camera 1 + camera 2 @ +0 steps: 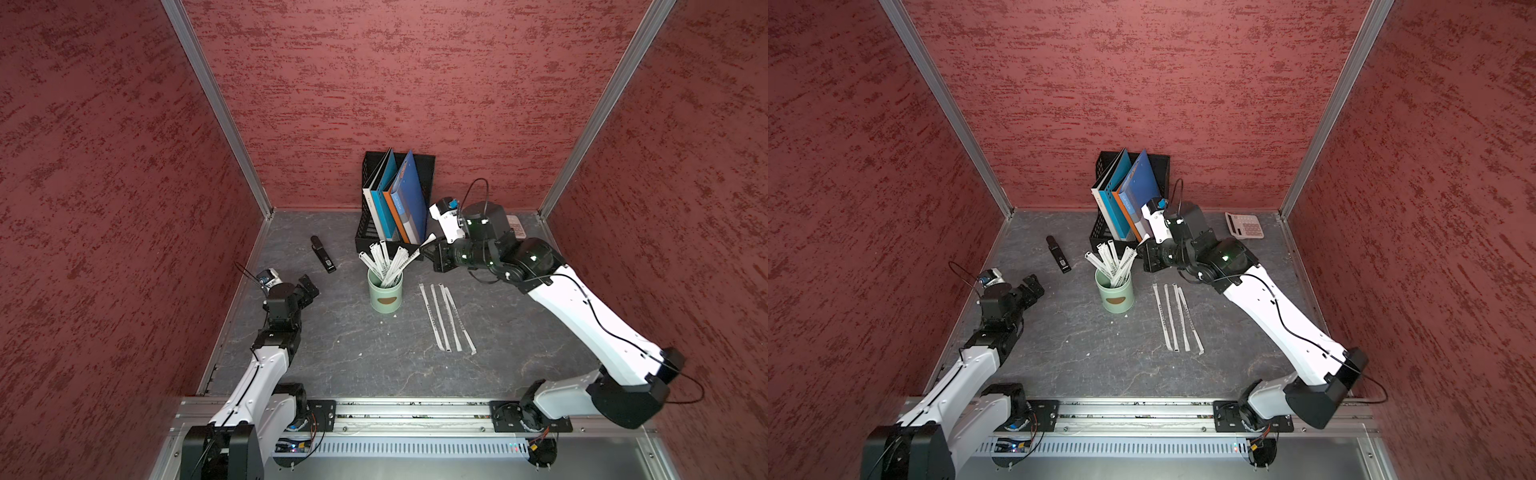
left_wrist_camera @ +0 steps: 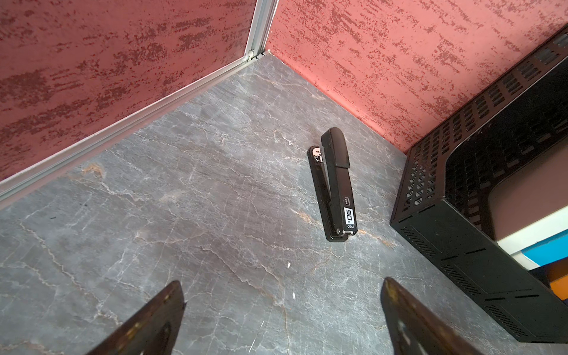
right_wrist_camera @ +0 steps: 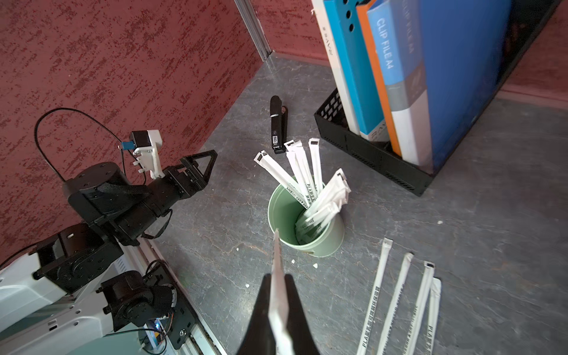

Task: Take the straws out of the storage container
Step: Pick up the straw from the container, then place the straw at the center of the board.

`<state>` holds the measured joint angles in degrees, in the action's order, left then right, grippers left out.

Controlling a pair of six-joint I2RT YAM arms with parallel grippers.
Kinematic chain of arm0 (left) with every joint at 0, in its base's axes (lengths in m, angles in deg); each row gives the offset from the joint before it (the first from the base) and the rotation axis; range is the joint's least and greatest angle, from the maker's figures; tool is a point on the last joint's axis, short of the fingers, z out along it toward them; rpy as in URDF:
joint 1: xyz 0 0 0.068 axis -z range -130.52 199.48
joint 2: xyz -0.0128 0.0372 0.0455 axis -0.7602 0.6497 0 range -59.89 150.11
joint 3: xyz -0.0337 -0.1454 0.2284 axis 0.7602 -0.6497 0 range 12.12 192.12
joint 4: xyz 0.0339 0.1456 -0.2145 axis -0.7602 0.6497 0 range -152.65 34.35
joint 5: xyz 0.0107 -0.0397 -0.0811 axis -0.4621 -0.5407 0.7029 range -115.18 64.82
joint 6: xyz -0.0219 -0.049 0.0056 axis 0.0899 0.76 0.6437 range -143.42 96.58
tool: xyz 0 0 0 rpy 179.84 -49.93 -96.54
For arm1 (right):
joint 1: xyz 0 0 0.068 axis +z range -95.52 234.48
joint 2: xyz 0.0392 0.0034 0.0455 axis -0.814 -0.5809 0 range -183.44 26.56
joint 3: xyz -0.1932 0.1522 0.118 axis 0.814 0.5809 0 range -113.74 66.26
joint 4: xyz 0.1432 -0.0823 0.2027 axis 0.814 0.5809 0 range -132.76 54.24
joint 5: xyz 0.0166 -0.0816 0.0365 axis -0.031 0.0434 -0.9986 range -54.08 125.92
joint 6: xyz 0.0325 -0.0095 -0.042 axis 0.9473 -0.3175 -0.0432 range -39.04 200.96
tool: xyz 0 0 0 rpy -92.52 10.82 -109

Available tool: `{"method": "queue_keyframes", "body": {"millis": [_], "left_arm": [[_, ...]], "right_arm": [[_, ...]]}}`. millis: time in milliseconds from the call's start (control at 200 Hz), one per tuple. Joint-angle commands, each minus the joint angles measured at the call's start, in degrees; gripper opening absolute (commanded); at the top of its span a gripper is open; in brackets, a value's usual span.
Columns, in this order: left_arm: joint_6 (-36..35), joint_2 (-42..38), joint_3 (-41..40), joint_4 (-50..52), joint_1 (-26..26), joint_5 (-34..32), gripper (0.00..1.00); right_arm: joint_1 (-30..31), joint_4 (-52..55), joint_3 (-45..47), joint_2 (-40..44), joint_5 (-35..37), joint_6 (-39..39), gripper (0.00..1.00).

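Currently pinching one of the straws (image 3: 277, 258) in the right gripper (image 3: 278, 276), fingers pressed flat against its wrapper, lower end at the storage container (image 3: 325, 246) rim. Also leaning inside that container, a loose bundle; lying flat just beside it, four more. Well apart from it, left gripper (image 2: 282, 307) spread wide, gripping nothing.

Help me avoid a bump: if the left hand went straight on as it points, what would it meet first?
Probably the black stapler, straight ahead of the open left hand. Depth is unclear: angled downward, it might touch the table first.
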<state>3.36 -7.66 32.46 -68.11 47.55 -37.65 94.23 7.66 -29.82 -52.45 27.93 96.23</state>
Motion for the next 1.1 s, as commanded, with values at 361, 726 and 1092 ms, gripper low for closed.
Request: {"method": "queue_keyframes", "body": {"millis": [361,726,1092], "left_arm": [[0.4,0.3,1.5,0.3,-0.5,0.3,0.99],[0.5,1.0,1.9,0.5,-0.6,0.3,0.99],[0.4,1.7,2.3,0.6,-0.6,0.5,1.0]], "right_arm": [[-8.3,32.8,-7.6,-3.1,15.8,1.1,0.0],[-12.9,41.0,-4.8,-12.0,19.3,-1.5,0.0],[-14.2,43.7,-3.6,-18.7,19.0,-5.6,0.0]]}}
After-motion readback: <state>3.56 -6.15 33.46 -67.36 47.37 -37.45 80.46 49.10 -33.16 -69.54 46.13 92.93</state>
